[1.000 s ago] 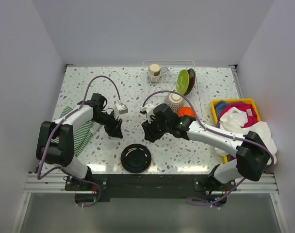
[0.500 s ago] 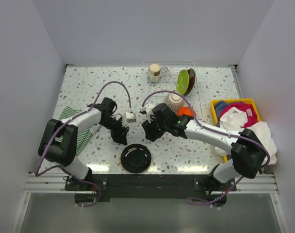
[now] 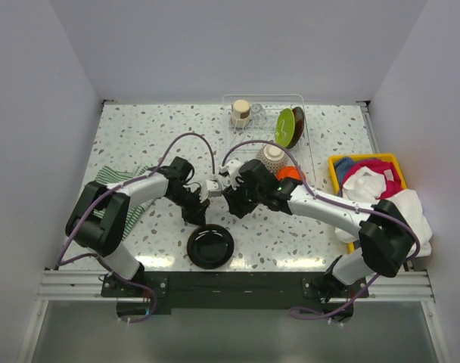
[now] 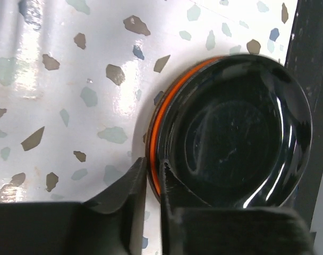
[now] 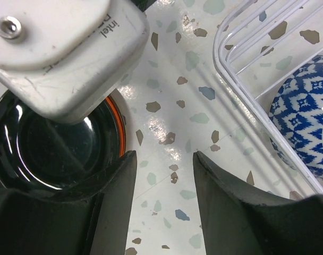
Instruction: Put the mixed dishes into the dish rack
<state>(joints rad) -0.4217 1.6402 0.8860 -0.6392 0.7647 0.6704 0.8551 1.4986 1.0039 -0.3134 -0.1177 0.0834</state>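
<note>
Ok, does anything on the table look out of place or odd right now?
Nothing looks spilled or broken. The black plate lies flat outside the dish rack, its rim between the left gripper's fingers. A white cloth hangs over the yellow bin's edge.

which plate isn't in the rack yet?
The black plate, lying flat on the table by the near edge. The lime green plate and dark red plate stand upright in the dish rack.

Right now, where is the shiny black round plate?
In the overhead view the shiny black round plate lies at the speckled table's near edge, just left of centre, with the left gripper straddling its rim.
</note>
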